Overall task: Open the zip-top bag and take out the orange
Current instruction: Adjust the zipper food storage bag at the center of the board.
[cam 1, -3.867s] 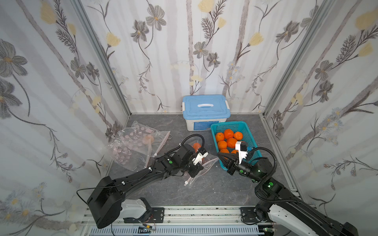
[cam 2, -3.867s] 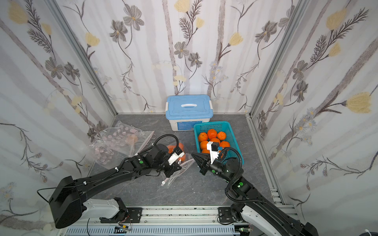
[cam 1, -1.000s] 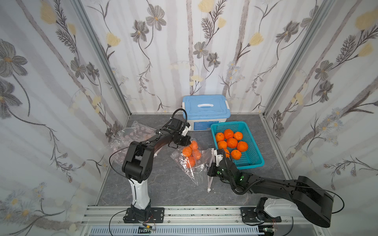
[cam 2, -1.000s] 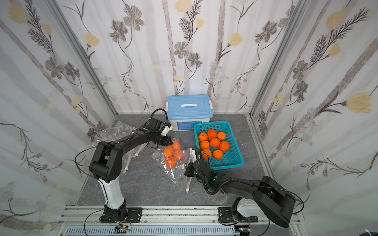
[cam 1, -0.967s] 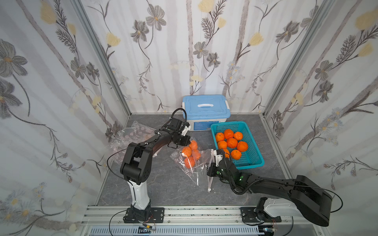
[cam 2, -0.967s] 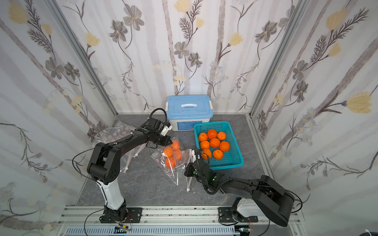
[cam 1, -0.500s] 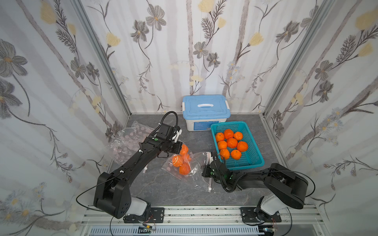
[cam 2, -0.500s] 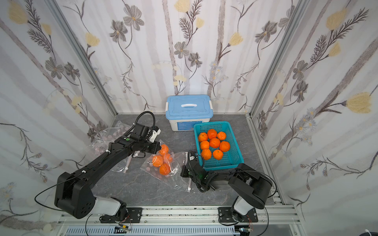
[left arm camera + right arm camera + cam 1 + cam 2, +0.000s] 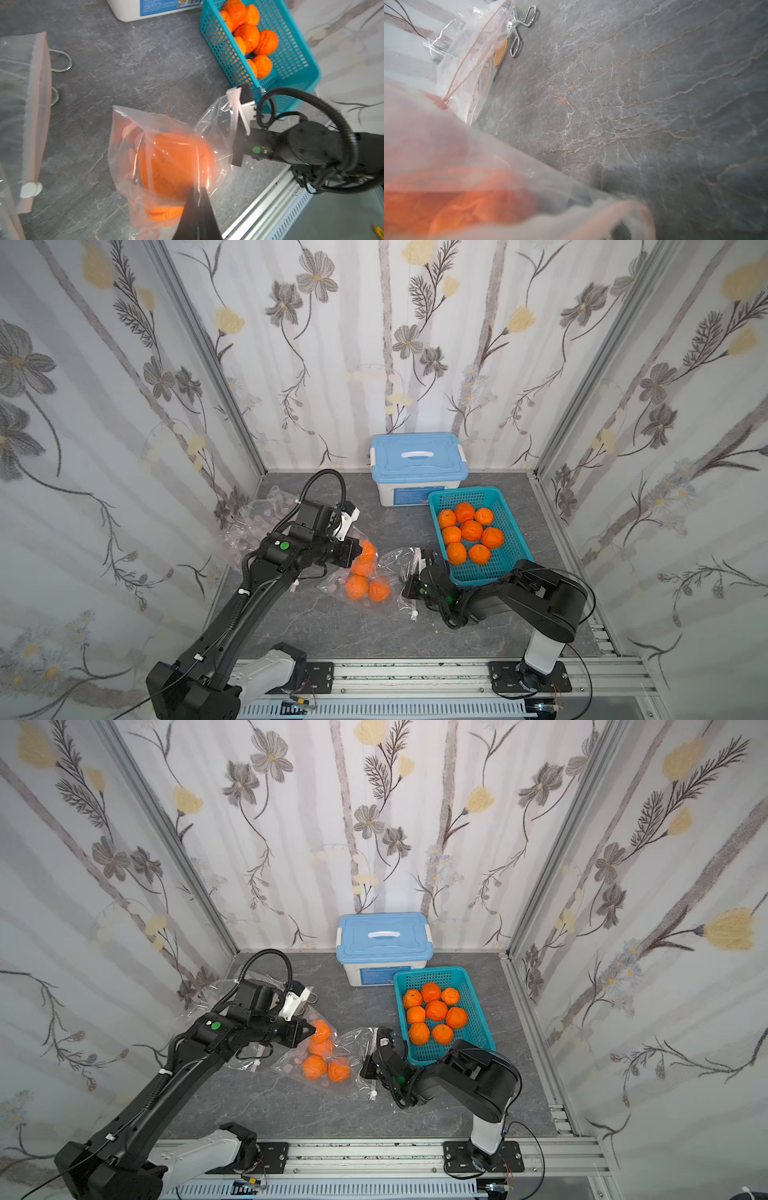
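Observation:
The clear zip-top bag (image 9: 388,568) (image 9: 353,1048) lies mid-floor with several oranges (image 9: 357,587) (image 9: 314,1066) inside. My left gripper (image 9: 356,552) (image 9: 309,1031) is shut on the bag's film at its far left end; in the left wrist view its fingertips (image 9: 197,207) pinch plastic over an orange (image 9: 174,162). My right gripper (image 9: 409,578) (image 9: 368,1063) (image 9: 239,133) is shut on the pink zip edge at the bag's right end. In the right wrist view the bag (image 9: 508,176) covers the jaws, and blurred oranges (image 9: 467,207) show through it.
A teal basket (image 9: 511,556) (image 9: 478,1027) of loose oranges stands right of the bag, right behind my right arm. A blue-lidded box (image 9: 417,456) sits at the back wall. Other clear bags (image 9: 253,522) (image 9: 22,104) lie against the left wall, with wire clips (image 9: 519,41) beside them.
Over the last second the bag has come down and moved toward the front left with both grippers still shut on it. My right arm has folded back near the basket.

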